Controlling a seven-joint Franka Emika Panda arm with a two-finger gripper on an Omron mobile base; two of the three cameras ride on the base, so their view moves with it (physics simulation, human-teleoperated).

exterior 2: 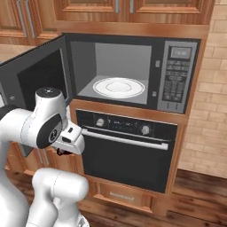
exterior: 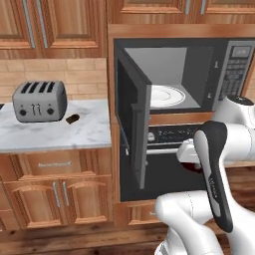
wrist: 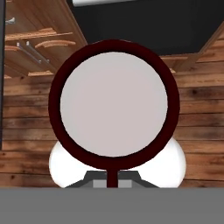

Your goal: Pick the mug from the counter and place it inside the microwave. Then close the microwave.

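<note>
While the gripper (exterior: 185,160) is clamped shut on the mug (wrist: 113,98), the hand view looks straight down into the pale inside, dark red rim all round, handle a thin dark stem at the bottom of the circle. Mug is off the counter (exterior: 55,132), hanging low in front of the oven (exterior 2: 126,153), below the microwave (exterior 2: 133,73) and beside the lower part of its open door (exterior: 133,122).

Handling, as a guess: rigid, glazed, likely slick; light enough for a rim pinch, but it could swing or chip if knocked on the microwave's lower edge. Rim next to the handle looks the sound place to hold.

Hard to make out: fingertips hidden behind the mug; in both base views the mug is just a dark red sliver under the white hand. Toaster (exterior: 40,101) and a small brown lump (exterior: 72,118) sit on the counter, left of the microwave
</note>
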